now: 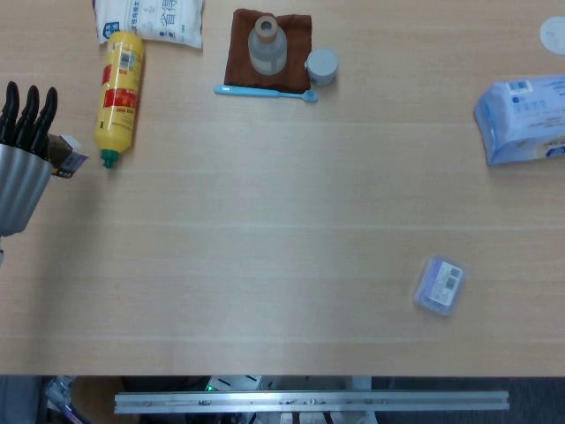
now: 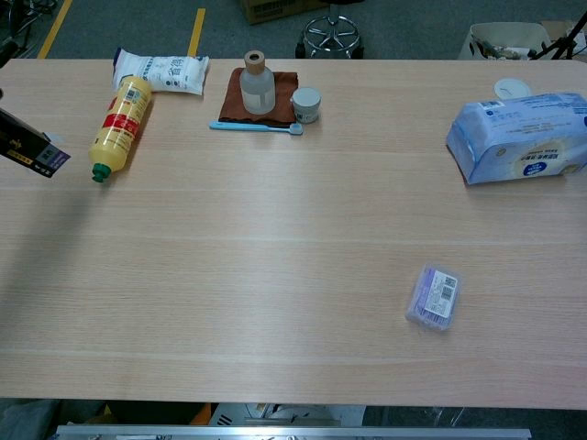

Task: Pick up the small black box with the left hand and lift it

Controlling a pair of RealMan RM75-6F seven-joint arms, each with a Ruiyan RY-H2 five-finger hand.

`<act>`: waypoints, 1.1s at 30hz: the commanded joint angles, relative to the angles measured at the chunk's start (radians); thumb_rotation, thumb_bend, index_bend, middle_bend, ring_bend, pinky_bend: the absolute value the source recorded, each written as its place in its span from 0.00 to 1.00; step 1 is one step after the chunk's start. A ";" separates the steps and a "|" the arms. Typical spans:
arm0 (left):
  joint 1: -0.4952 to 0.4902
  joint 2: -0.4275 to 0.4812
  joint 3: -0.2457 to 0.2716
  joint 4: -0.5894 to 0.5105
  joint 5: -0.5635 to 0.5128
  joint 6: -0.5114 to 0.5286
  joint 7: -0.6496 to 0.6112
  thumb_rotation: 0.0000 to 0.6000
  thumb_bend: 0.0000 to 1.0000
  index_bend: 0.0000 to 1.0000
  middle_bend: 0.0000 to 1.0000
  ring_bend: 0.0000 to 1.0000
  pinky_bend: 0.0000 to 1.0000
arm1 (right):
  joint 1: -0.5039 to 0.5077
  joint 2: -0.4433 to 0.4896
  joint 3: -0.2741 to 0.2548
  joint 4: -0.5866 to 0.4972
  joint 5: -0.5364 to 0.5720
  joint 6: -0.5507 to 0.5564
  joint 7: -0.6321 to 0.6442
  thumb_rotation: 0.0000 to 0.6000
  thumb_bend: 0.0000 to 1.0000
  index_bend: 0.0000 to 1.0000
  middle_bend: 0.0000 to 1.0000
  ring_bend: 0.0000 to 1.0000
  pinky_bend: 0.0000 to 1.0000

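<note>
Left hand (image 1: 19, 168) gripping small black box (image 2: 29, 149), raised above counter's (image 1: 282, 230) left edge, apparently to complete the lift; right hand out of view

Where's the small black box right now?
The small black box is at the far left edge of both views, held by the left hand above the table, just left of the yellow bottle.

Count of the things on the table

One yellow bottle (image 1: 119, 95), one clear bottle (image 1: 267, 44) on one brown cloth (image 1: 240, 58), one blue toothbrush (image 1: 265, 90), one small grey cup (image 1: 321, 66), two white-blue packs (image 1: 150, 18) (image 1: 523, 117), one purple box (image 1: 439, 284), one small black box (image 2: 27, 148), one left hand (image 1: 19, 159).
</note>
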 commanded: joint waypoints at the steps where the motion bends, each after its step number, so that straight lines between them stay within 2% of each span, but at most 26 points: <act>1: 0.003 -0.002 -0.003 0.006 0.006 0.003 -0.008 1.00 0.44 0.53 0.00 0.00 0.06 | 0.000 0.000 0.000 0.000 0.000 -0.001 -0.001 1.00 0.42 0.41 0.28 0.24 0.36; 17: 0.015 -0.005 -0.025 0.023 0.013 -0.009 -0.037 1.00 0.44 0.51 0.00 0.00 0.06 | -0.002 0.000 -0.001 0.002 0.003 -0.001 -0.003 1.00 0.42 0.41 0.28 0.24 0.36; 24: 0.020 -0.008 -0.031 0.027 0.009 -0.017 -0.044 1.00 0.36 0.50 0.00 0.00 0.06 | -0.003 -0.001 -0.002 0.003 0.004 -0.002 -0.002 1.00 0.42 0.41 0.29 0.24 0.36; 33: 0.026 -0.010 -0.036 0.031 0.009 -0.023 -0.045 1.00 0.36 0.50 0.00 0.00 0.06 | -0.003 -0.003 -0.002 0.005 0.004 -0.003 -0.001 1.00 0.42 0.41 0.29 0.24 0.36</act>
